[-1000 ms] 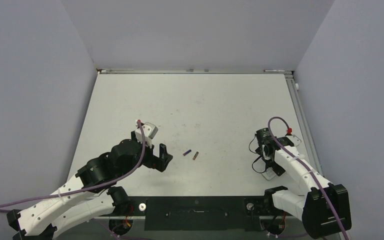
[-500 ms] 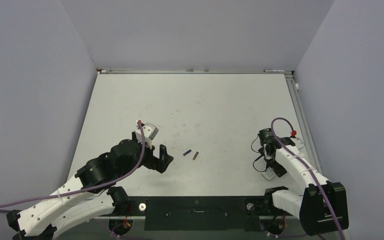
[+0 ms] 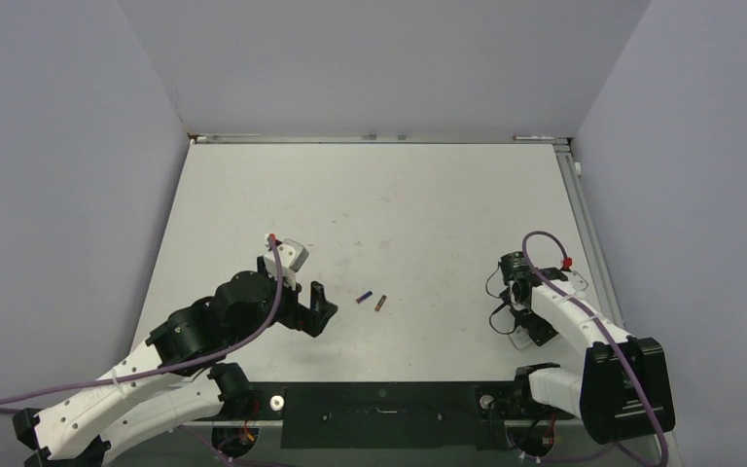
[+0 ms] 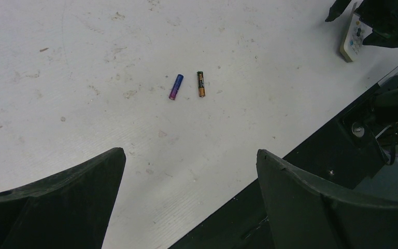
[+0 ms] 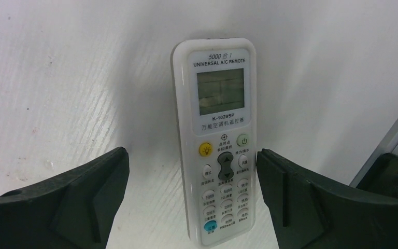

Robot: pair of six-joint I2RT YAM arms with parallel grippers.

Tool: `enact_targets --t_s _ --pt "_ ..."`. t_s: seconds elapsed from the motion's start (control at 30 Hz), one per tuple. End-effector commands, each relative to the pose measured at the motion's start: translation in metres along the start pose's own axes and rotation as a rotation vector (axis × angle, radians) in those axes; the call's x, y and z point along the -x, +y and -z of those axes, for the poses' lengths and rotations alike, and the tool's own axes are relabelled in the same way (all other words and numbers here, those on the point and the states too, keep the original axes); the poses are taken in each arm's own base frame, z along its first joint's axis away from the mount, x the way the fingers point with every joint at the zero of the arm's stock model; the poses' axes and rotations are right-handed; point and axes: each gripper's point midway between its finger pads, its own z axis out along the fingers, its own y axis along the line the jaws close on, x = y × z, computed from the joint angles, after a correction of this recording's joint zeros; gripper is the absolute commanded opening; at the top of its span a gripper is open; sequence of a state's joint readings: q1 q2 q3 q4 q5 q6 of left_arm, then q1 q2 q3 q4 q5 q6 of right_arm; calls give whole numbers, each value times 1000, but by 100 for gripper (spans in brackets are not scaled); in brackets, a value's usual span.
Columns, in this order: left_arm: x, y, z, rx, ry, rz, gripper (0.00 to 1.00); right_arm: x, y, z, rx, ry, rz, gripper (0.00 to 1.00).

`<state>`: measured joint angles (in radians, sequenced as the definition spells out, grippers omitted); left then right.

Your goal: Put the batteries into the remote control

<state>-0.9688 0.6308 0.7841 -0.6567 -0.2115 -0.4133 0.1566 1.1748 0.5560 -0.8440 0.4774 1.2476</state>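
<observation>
Two batteries lie side by side on the white table, a purple-blue one (image 3: 364,297) (image 4: 175,86) and a brownish-gold one (image 3: 380,305) (image 4: 200,84). My left gripper (image 3: 319,309) (image 4: 190,153) stands open and empty just left of them. The white remote control (image 5: 220,145) (image 4: 353,39) lies face up near the table's right front, screen end away from the wrist. My right gripper (image 3: 520,326) (image 5: 192,152) is low over it, open, with the button end between its fingers, close to the right finger (image 5: 290,192). In the top view the remote (image 3: 522,340) is mostly hidden under that gripper.
A black mounting strip (image 3: 379,413) runs along the table's near edge between the arm bases. A metal rail (image 3: 584,224) borders the right side, close to the remote. Grey walls enclose the table on three sides.
The right arm has shifted slightly over the remote, its wrist edging left. The left arm and both batteries have not moved.
</observation>
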Motion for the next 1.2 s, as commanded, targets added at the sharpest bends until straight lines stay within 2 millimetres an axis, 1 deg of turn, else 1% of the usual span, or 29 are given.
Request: enact_targets --t_s 0.0,0.17,0.5,0.63,0.8,0.87,1.0,1.07,1.17 --pt "11 -5 1 -17 -28 -3 96 -2 5 -6 19 -4 -41 92" --pt "9 -5 -1 -10 -16 -7 96 -8 6 -10 30 10 -37 85" --pt "8 -3 -3 4 -7 -9 96 -10 7 -12 56 8 -41 75" --pt "8 -2 -3 8 -7 -9 96 -11 10 -11 79 10 -45 68" --pt "7 -1 -4 15 -4 -7 96 -12 14 -10 106 12 -27 58" --pt "7 -1 -4 18 -4 -6 96 -13 16 -8 122 7 -19 50" --pt "6 0 -6 23 2 -7 96 -13 21 -4 164 1 -17 28" --pt "6 0 -6 24 4 -8 96 -13 26 -3 190 2 -11 21" --pt "5 0 -7 27 9 -8 96 -14 35 1 236 11 13 13"
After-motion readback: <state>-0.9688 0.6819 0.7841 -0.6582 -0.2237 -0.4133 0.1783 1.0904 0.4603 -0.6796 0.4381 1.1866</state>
